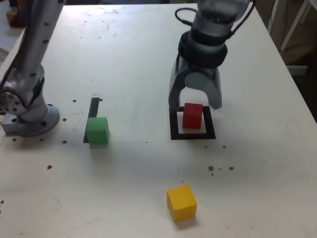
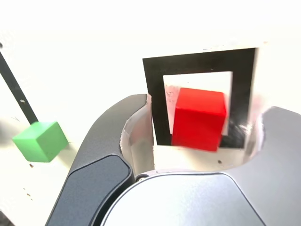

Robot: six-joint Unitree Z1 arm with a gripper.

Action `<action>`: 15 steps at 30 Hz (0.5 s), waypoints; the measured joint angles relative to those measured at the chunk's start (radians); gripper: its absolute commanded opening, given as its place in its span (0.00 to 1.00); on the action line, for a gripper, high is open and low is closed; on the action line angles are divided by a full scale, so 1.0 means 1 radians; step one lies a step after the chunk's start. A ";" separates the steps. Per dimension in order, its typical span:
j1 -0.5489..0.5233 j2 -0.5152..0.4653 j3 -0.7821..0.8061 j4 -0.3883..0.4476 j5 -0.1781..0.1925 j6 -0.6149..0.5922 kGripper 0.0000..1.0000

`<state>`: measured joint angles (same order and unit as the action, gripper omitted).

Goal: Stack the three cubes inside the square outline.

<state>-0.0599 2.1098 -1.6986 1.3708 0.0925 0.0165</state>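
The red cube (image 1: 192,115) (image 2: 198,117) rests inside the black square outline (image 1: 193,135) (image 2: 197,63), covering most of its pale centre. My gripper (image 1: 194,105) (image 2: 207,108) stands open just behind and over it. The two fingers straddle the cube with gaps on both sides and do not touch it. In the exterior view the green cube (image 1: 97,130) (image 2: 40,140) sits on the table to the left. The yellow cube (image 1: 182,202) lies near the front edge and does not show in the wrist view.
A narrow black strip (image 1: 94,106) (image 2: 16,89) runs back from the green cube. The arm's base (image 1: 29,116) stands at the exterior view's left. Small dark specks dot the white table (image 1: 138,59). A white frame stands beyond the table's right edge.
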 measured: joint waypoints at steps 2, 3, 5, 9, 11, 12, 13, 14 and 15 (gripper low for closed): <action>-0.016 -0.025 -0.015 0.013 0.029 0.014 0.99; -0.026 -0.036 -0.025 0.025 0.045 0.025 0.99; -0.042 -0.051 -0.044 0.040 0.063 0.044 0.99; -0.085 -0.064 -0.072 0.057 0.080 0.080 0.99; -0.127 -0.073 -0.085 0.070 0.084 0.097 0.99; -0.151 -0.077 -0.087 0.077 0.084 0.104 0.99; -0.170 -0.078 -0.087 0.083 0.085 0.110 0.99; -0.186 -0.078 -0.087 0.086 0.086 0.118 0.99; -0.205 -0.078 -0.087 0.090 0.088 0.130 0.99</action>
<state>-0.2649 2.0318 -1.7855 1.4609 0.1802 0.1461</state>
